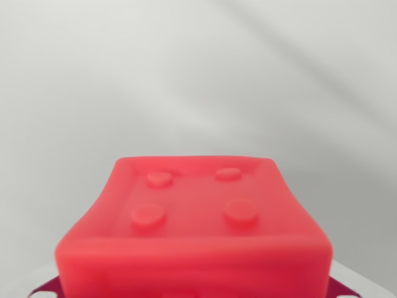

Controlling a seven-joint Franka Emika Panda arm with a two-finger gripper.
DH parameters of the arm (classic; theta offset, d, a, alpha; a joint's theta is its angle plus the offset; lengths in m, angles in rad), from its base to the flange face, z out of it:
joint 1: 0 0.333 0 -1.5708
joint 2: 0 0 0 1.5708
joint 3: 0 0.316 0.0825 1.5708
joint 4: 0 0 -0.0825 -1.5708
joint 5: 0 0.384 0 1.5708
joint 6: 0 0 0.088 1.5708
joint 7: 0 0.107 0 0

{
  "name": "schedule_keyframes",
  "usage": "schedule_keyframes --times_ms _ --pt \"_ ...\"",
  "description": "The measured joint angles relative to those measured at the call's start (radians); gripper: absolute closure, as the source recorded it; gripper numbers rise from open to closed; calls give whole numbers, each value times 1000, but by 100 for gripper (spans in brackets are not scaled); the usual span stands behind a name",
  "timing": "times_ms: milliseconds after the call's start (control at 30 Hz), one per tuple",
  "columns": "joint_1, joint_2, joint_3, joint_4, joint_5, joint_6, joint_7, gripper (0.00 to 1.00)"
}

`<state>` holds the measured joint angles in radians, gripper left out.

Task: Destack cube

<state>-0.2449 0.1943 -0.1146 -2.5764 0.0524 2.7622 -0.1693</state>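
A red cube (pixel 193 226) with four round studs on its top face fills the lower middle of the wrist view, very close to the camera. Below it, at the bottom corners, darker magenta edges (pixel 43 289) of something stick out on both sides; what it is stays unclear. The gripper's position relative to the cube can't be made out.
A plain pale grey surface (pixel 198 74) stretches behind and around the cube, with soft diagonal light bands across it.
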Motion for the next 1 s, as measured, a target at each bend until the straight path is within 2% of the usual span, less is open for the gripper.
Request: schedule_keyframes --times_ms 500,733,1000 --pt "-15 119 23 19 40 99 -30 100" --pt "-26 161 37 28 46 133 -35 100" --pt "-42 202 52 39 47 163 -37 100"
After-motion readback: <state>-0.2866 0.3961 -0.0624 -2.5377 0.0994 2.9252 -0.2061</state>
